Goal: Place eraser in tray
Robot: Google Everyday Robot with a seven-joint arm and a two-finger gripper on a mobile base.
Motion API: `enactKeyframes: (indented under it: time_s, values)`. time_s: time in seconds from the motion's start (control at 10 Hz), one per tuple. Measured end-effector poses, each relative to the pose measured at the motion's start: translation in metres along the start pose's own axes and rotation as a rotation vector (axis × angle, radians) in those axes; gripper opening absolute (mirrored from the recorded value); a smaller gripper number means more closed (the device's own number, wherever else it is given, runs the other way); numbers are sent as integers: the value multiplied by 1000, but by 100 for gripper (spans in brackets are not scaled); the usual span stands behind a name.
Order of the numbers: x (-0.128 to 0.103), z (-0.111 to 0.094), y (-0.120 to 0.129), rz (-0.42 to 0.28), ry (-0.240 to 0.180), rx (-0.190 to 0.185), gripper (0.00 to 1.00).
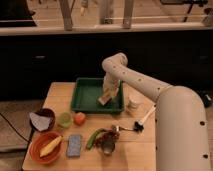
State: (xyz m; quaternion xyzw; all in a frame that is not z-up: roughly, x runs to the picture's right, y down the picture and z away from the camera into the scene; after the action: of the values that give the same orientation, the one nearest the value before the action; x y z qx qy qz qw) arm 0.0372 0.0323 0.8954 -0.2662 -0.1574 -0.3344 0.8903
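While the arm is reaching across the table, a few small things are lying on the left side. An orange bowl is sitting at the near left corner. Just to its right a flat blue-grey pad is lying, and a round orange fruit is sitting a little farther back.

Going right, the green tray is sitting at the far middle of the table. The eraser is in the near right part of the tray, leaning a bit to one side. The gripper is hanging right above it and looks to be touching its top. I cannot tell whether the gripper is squeezing the eraser or letting it go. I also cannot tell whether the eraser is resting on the tray floor.

I am guessing the eraser is very light, firm and a little rubbery. It is probably not slippery, and it should not break if it drops. It is small, so the best place to take hold is across its two long sides, near the middle.

Farther right, a small white jar is standing just outside the tray.
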Motion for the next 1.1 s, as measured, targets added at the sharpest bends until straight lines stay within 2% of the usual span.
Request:
enactKeyframes:
  time_s: [0.6,1.1]
  values:
    - [-4,4,0,-25,-6,-14,80]
    - [-2,2,5,-27,-9,13,80]
